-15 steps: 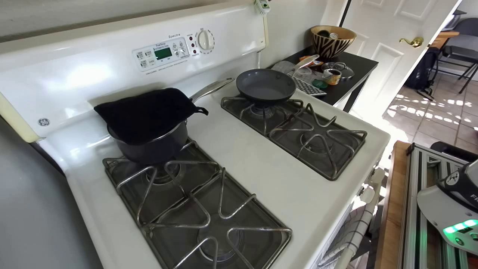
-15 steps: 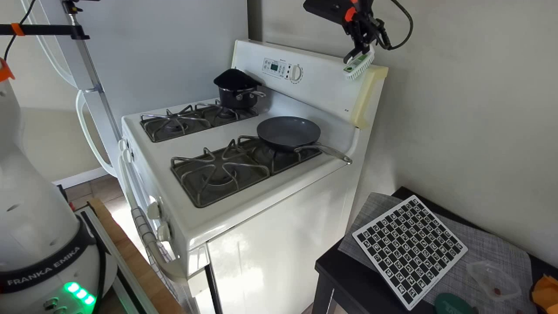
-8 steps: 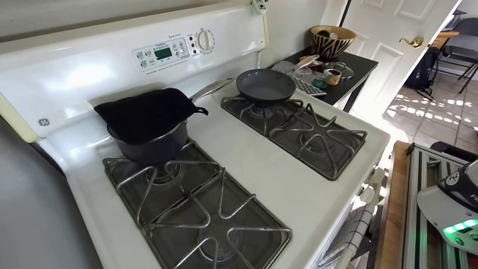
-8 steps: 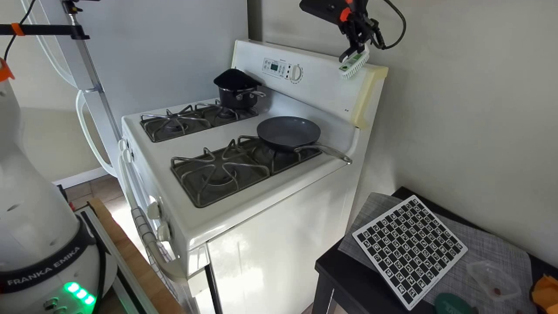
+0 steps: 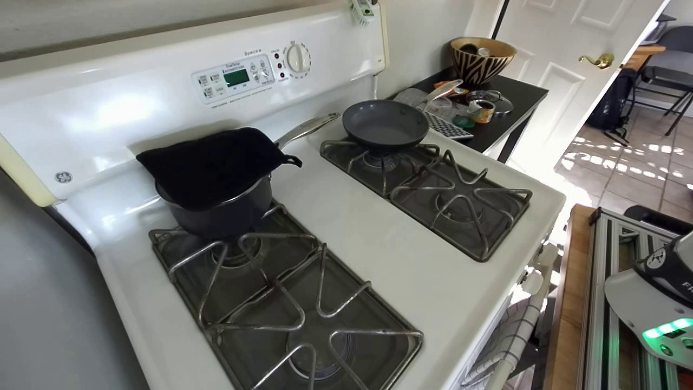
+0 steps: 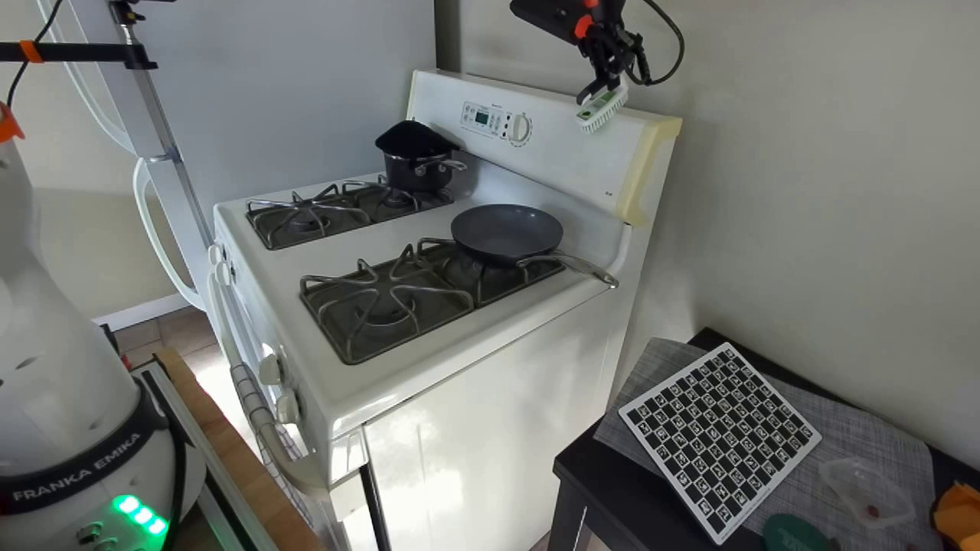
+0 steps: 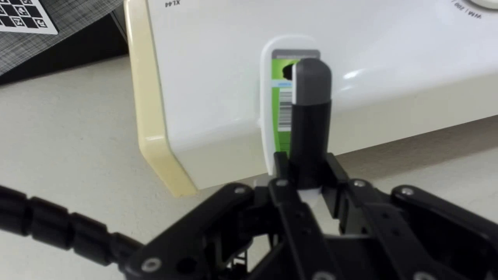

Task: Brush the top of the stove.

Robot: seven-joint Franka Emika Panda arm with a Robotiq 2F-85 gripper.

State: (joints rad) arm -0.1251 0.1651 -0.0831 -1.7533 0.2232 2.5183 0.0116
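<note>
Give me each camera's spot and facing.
An exterior view: above the stove top, pot side, facing the control panel; robot base shows.
An exterior view: skillet side, facing across; robot base and gripper holding brush show.
Wrist view: on the wrist, facing brush and control panel; fingers show.
Both exterior views share skillet and pot.

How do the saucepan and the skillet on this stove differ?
The saucepan is deep; the skillet is shallow. A black cover lies over the saucepan, while the skillet is uncovered. Both are dark, have silvery handles, and stand toward the back of the stove top.
</note>
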